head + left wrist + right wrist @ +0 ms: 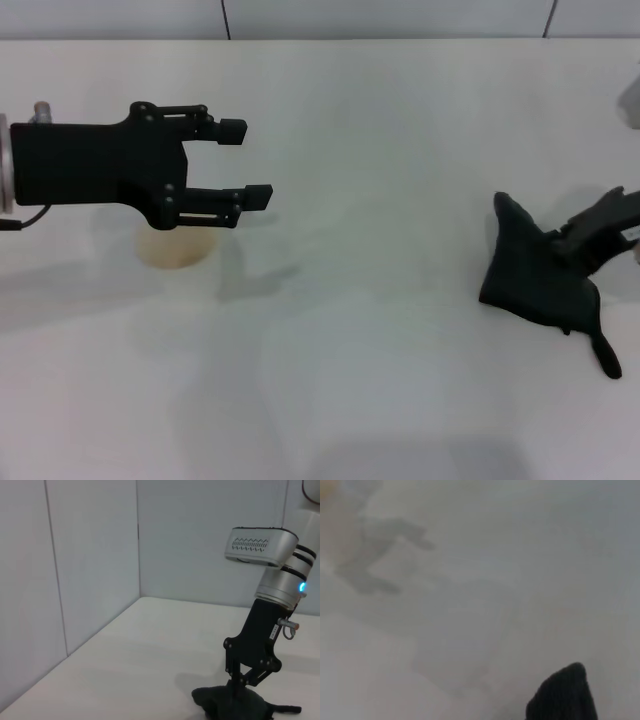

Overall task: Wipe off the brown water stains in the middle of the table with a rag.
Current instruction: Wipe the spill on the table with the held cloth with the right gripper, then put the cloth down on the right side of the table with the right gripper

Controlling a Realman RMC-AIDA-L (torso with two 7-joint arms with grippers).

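Observation:
The dark grey rag (535, 275) lies crumpled on the white table (380, 130) at the right, its narrow tail pointing toward the front edge. My right gripper (577, 240) comes in from the right edge and is shut on the rag's top; the left wrist view shows the right gripper (240, 684) pointing down into the rag (235, 704). A corner of the rag (565, 695) shows in the right wrist view. My left gripper (250, 163) is open and empty, hovering at the left. No brown water stain shows in any view.
A small tan disc lies on the table under my left gripper. Grey wall panels run behind the table's far edge.

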